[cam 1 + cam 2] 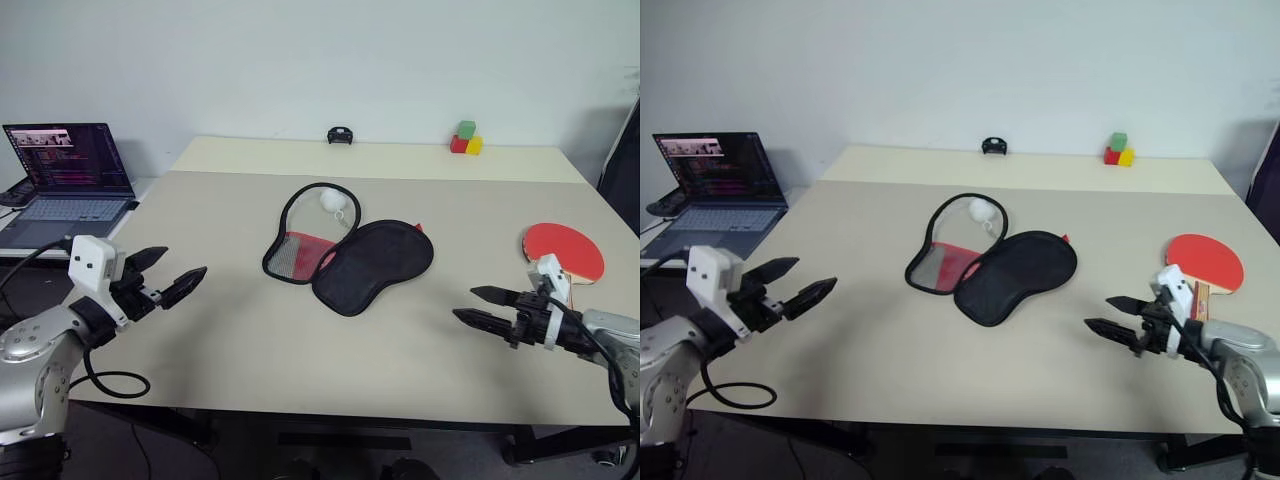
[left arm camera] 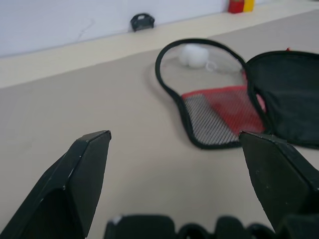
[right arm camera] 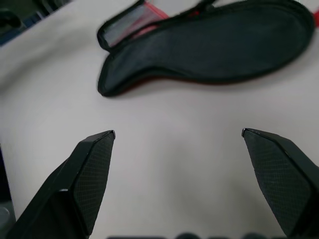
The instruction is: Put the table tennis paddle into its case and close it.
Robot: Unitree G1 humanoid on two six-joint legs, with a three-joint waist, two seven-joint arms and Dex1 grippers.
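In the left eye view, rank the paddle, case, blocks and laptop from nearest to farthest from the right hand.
1. Paddle: on the table just behind the right hand.
2. Case: lying open at the table's middle, to that hand's left.
3. Blocks: at the table's far edge.
4. Laptop: off the table's left side, farthest.

- The left gripper (image 1: 167, 273) hovers with its two black fingers spread wide apart and nothing between them, pointing roughly level and inward toward the right gripper.
- The right gripper (image 1: 485, 306) also stands wide open and empty, its fingers angled slightly downward and inward toward the left gripper.
- The two grippers are well apart, facing each other.
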